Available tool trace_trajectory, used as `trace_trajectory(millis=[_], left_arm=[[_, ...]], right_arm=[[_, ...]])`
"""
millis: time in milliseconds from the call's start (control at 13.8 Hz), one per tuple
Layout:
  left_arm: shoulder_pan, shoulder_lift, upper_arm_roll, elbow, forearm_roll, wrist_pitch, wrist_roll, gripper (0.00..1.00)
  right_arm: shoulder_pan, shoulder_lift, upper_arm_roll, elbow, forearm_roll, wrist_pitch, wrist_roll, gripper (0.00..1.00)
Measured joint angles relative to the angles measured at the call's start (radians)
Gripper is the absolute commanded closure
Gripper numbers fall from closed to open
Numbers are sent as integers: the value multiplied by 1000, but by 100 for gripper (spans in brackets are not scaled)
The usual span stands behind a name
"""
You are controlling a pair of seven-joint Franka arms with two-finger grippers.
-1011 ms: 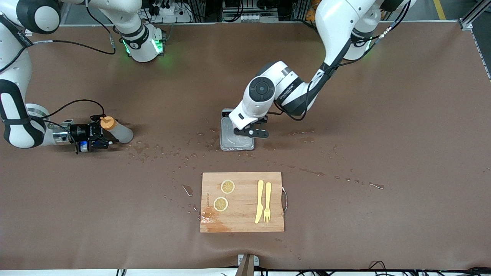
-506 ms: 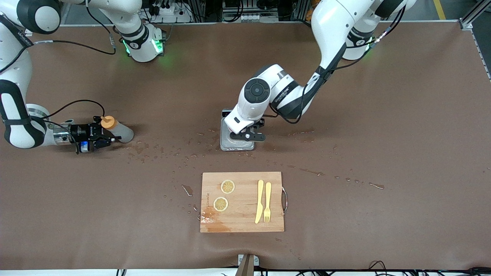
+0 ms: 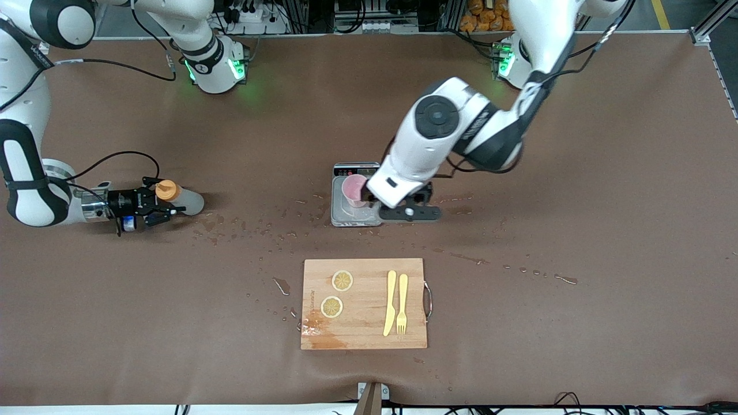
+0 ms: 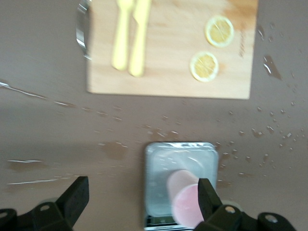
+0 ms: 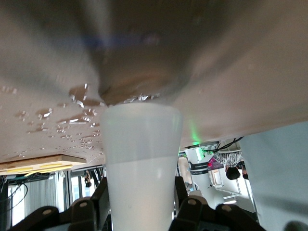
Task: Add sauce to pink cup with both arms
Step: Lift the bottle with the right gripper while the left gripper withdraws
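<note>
Two changes mark this moment. The left gripper (image 3: 410,212) has let go of the pink cup (image 3: 354,190), which now stands upright on the grey scale tray (image 3: 345,214); its jaws are spread wide and it has lifted clear. The right gripper (image 3: 154,208) has clenched on the sauce bottle (image 3: 180,199) at the right arm's end of the table. Pouring looks next.

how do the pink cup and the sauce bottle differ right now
The pink cup stands upright on the grey scale tray; the sauce bottle is held upright over the bare table. The cup is free, beside the open left claw; the right claw is shut on the bottle. The cup is open-topped; the bottle wears an orange cap. Both are small plastic containers.
</note>
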Motion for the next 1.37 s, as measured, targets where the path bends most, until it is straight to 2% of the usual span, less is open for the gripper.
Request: trace_trajectory(millis=[361,650,1011,1228,1373], left_arm=[[188,-103,4,-2,1,-146,219,0],[342,-209,1,0,1,-260,395,0],[373,-301,18,-6,10,-403,433,0],[320,-351,128,-12,11,-482,525,0],[302,-378,151,-19,11,-515,535,0]], right_arm=[[96,-143,0,-17,-1,66,193,43],[218,-295,0,-117,-5,214,339,43],[365,-429,1,-172,-73,316,566,43],[452,-484,3,-169,-178,356,730,43],[512,-503,4,-146,-258,366,851,43]])
